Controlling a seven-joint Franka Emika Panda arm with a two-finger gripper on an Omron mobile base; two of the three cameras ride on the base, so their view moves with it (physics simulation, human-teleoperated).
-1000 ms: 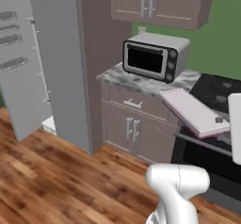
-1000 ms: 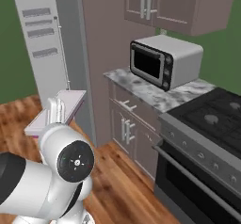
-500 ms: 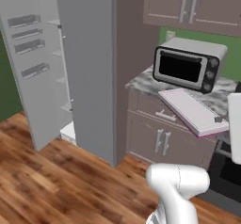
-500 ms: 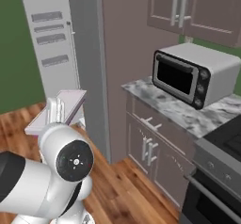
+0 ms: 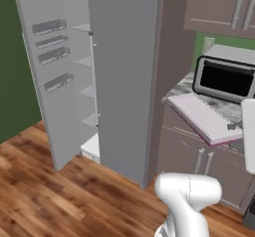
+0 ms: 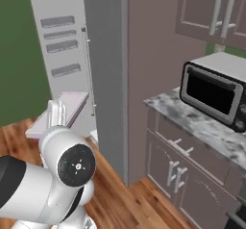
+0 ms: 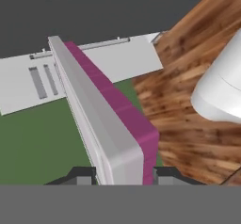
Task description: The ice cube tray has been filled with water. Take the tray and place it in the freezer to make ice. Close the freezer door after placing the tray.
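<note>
Gripper (image 7: 117, 175): jaws clamp the ice cube tray (image 5: 204, 118), held level mid-air beside the toaster oven (image 5: 225, 77).
Freezer door (image 5: 47, 66): swung open.
Freezer (image 5: 84, 89): shelves exposed.
Change: base has driven nearer; fridge looms larger.

- One ice cube tray (image 5: 203, 117), at the right middle of the left base view.
- One fridge (image 5: 124, 71), tall and grey.
- One open freezer door (image 5: 42, 66), at the upper left, with four inner bins (image 5: 50, 27).
- Four pale shelves (image 5: 83, 60) visible inside the freezer (image 5: 85, 91).
- One white toaster oven (image 6: 216, 91), at the right of the right base view.
- One marble counter (image 6: 202, 127).
- Two lower cabinet handles (image 6: 175, 174) beneath it.
</note>
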